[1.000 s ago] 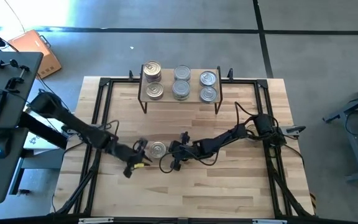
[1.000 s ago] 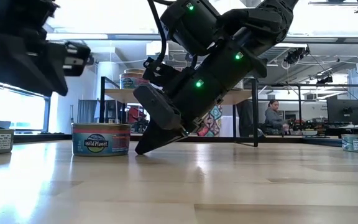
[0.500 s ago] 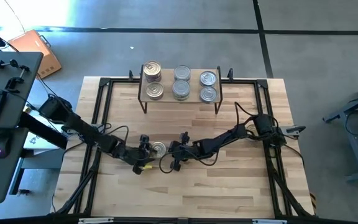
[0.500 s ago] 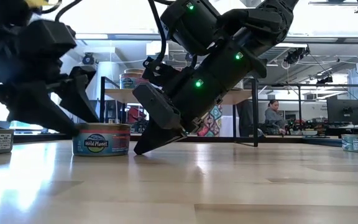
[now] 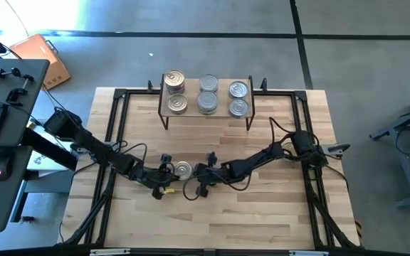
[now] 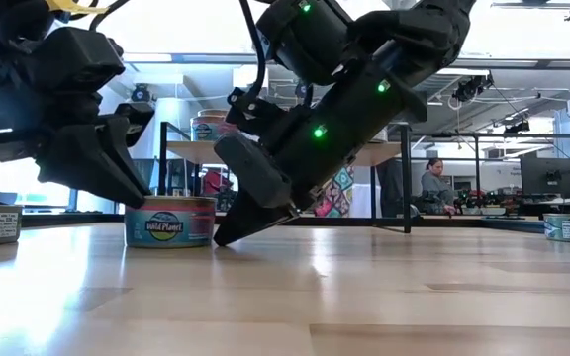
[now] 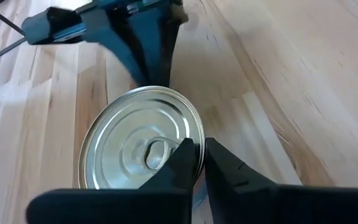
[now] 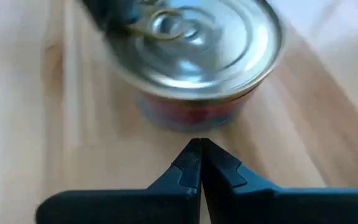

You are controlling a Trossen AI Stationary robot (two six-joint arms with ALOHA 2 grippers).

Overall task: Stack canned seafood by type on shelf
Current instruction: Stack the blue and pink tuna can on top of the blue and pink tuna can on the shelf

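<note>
A single tin [image 5: 182, 169] is sitting on the table [image 5: 276, 220] near the middle, well in front of the shelf [image 5: 206, 114], which is standing at the table's far edge and carrying six more tins [image 5: 207, 94] in two rows of three. The left gripper [image 5: 166, 171] is resting just beside this tin on its left, with the tips of its closed fingers lying over the lid's rim. The right gripper [image 5: 199, 171] is sitting just to the tin's right, its closed tips pointing at the tin's side wall.

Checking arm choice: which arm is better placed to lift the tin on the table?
Left, probably. The left gripper is shut on the tin's rim, while the right gripper rests shut on the table just beside it, holding nothing.
</note>
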